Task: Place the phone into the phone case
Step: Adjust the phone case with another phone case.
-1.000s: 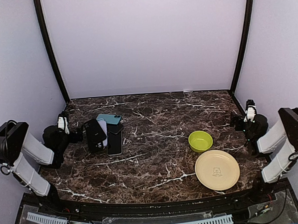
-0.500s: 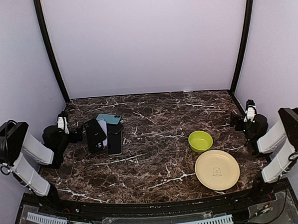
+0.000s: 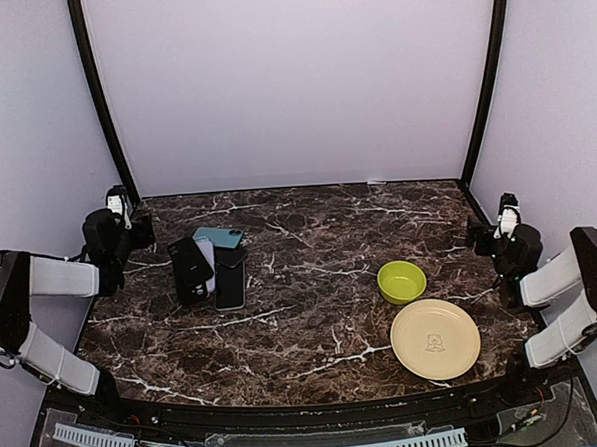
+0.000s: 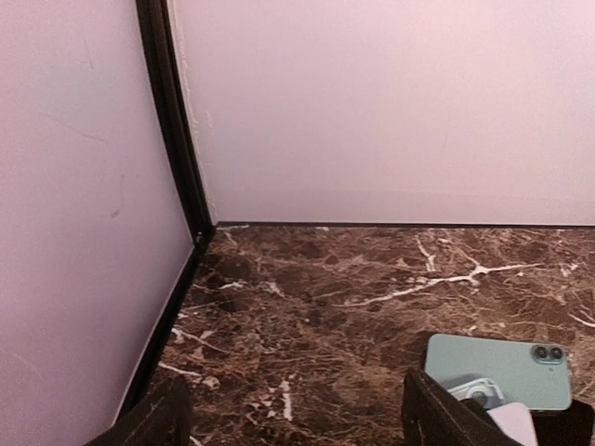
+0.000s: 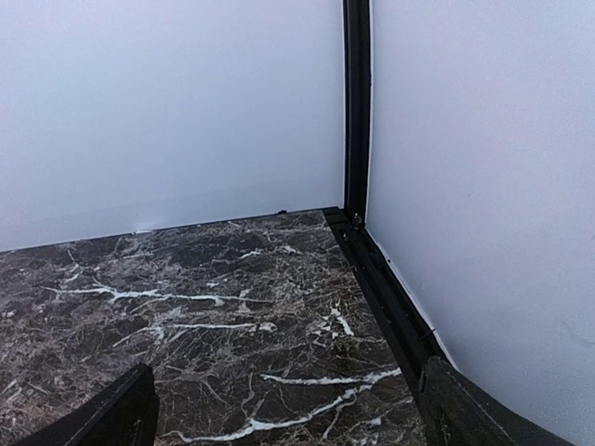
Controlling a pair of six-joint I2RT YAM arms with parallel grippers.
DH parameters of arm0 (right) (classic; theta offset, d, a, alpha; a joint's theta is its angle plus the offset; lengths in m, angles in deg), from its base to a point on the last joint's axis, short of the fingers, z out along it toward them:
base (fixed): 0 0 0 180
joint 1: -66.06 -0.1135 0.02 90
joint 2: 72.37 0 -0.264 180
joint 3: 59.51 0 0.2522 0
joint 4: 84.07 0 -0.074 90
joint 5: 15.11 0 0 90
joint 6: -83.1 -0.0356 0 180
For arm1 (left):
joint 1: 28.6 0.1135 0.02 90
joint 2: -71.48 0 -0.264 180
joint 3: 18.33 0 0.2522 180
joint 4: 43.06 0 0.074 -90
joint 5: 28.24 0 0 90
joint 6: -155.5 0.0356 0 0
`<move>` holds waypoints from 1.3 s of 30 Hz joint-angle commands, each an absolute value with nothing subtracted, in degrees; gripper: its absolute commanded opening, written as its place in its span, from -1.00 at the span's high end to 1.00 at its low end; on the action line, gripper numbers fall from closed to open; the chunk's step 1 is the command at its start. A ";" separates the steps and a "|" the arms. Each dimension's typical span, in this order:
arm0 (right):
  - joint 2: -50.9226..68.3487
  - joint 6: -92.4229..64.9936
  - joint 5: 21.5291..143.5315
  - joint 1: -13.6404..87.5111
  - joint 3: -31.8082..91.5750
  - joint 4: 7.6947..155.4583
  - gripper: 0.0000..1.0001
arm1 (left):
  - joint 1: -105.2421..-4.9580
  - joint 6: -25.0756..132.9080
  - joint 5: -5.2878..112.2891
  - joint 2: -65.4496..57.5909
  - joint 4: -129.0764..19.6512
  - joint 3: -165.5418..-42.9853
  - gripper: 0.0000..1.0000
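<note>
Teal phone [image 3: 219, 237] flat beside black case [image 3: 191, 269]

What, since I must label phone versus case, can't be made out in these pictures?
- Top view: the pile is small and overlapping; which item is phone or case, unclear.
- Left wrist view: beyond the teal item, the pile is cut off by the bottom edge and a finger.

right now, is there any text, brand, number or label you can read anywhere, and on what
No text can be read in any view.
plate: a small emblem at its middle, too blurred to read.
teal phone: only two camera lenses show on its back, no legible brand.
dark phones: no marks can be made out from above.
</note>
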State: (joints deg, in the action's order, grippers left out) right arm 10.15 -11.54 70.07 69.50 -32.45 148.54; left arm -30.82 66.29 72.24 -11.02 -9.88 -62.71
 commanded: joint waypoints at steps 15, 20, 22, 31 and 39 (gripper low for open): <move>-1.78 -23.04 85.74 68.52 -10.46 100.67 -0.64 | -34.05 42.87 59.32 -13.58 -61.87 -86.18 0.17; -1.15 -22.17 77.36 64.03 -6.52 90.85 -0.58 | -34.05 42.13 60.30 -17.43 -65.25 -88.77 0.14; -0.88 -22.06 76.93 62.56 -6.12 89.69 -0.57 | -34.05 42.26 60.61 -18.52 -65.59 -89.08 0.20; 0.73 -23.29 77.57 60.13 -5.85 89.61 -0.56 | -34.05 42.42 61.06 -22.98 -66.16 -90.59 0.45; 0.50 -22.86 77.95 59.45 -6.23 89.64 -0.55 | -34.01 42.55 63.67 -26.69 -65.97 -92.81 0.48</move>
